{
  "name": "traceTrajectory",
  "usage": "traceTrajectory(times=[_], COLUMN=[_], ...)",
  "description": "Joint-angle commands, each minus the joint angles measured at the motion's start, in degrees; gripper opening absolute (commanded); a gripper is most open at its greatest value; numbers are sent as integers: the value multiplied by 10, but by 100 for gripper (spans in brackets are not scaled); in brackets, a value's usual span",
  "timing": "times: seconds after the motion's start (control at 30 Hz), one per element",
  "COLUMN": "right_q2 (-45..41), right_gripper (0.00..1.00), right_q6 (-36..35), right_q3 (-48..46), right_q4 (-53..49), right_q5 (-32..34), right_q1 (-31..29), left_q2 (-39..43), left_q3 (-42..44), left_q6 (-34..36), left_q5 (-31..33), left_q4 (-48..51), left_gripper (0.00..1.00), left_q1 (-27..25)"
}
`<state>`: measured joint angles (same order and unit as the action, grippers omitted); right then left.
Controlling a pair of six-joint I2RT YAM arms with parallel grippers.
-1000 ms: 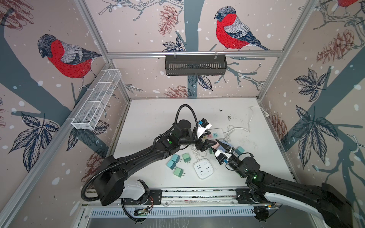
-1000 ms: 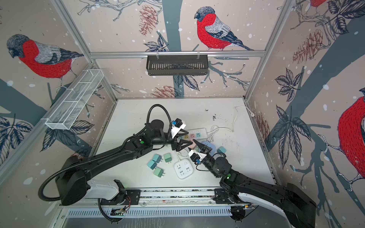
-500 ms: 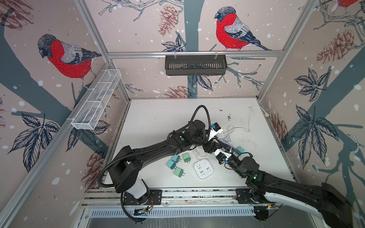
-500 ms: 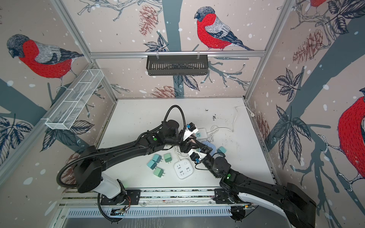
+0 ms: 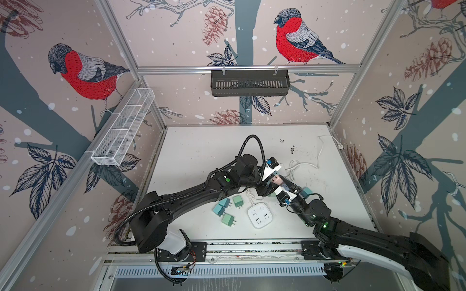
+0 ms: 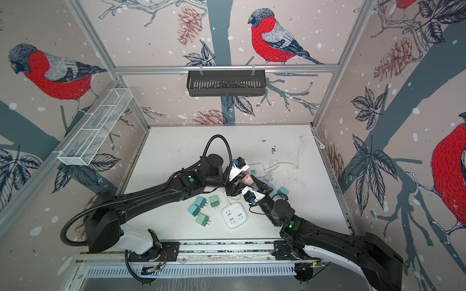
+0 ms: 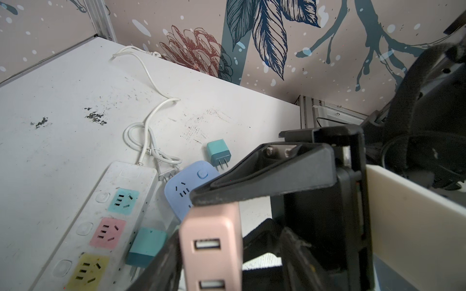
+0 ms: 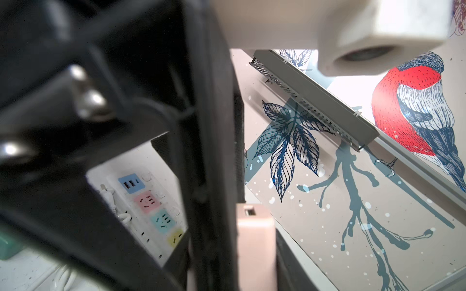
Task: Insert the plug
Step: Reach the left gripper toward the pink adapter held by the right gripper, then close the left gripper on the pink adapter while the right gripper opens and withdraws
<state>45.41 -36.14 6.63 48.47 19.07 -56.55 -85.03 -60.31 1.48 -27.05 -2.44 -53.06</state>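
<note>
The pink plug (image 5: 277, 179) (image 6: 248, 180) with two USB ports is held above the table, over the near end of the white power strip (image 7: 113, 221) (image 8: 151, 209). My right gripper (image 5: 283, 182) (image 6: 254, 182) reaches in from the right and is shut on it. In the right wrist view the pink plug (image 8: 254, 241) sits between dark fingers. My left gripper (image 5: 271, 184) (image 6: 239, 185) comes from the left and is closing around the same pink plug (image 7: 211, 247), one finger (image 7: 161, 262) against its side. The plug's prongs are hidden.
A lavender socket cube (image 7: 186, 186) lies beside the strip, with a teal plug (image 7: 218, 151) past it and another (image 7: 146, 248) against the strip. Four green and teal plugs (image 5: 227, 209) and a white square socket block (image 5: 259, 216) lie nearer the front. The strip's white cord (image 5: 302, 165) coils to the right.
My left arm swung right to the pink plug and its jaws narrowed around it. The right gripper kept hold of the plug and barely moved.
</note>
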Motion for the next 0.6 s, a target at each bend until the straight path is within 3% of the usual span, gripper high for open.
traceTrajectory(times=[0.0,0.23,0.37,0.47,0.5,0.57], right_q2=[-4,-1,-1,-2,-3,-4], right_gripper=[0,0,0,0,2,23], right_q6=[1,-1,-1,2,3,4], right_q3=[5,4,2,4,5,3], right_q4=[19,23,27,27,23,25], right_q5=[-17,-21,-12,-2,-3,-2], right_q1=[-3,-5,-5,-4,-5,-4], left_q2=[-11,-28,-30,-29,-28,-27], left_q3=[-11,-24,-28,-28,-28,-28], left_q6=[7,10,15,15,15,17], left_q5=[-21,-28,-29,-30,-29,-22], left_q4=[1,14,20,19,19,21], left_gripper=[58,50,27,17,14,3], left_q1=[0,0,0,0,0,0])
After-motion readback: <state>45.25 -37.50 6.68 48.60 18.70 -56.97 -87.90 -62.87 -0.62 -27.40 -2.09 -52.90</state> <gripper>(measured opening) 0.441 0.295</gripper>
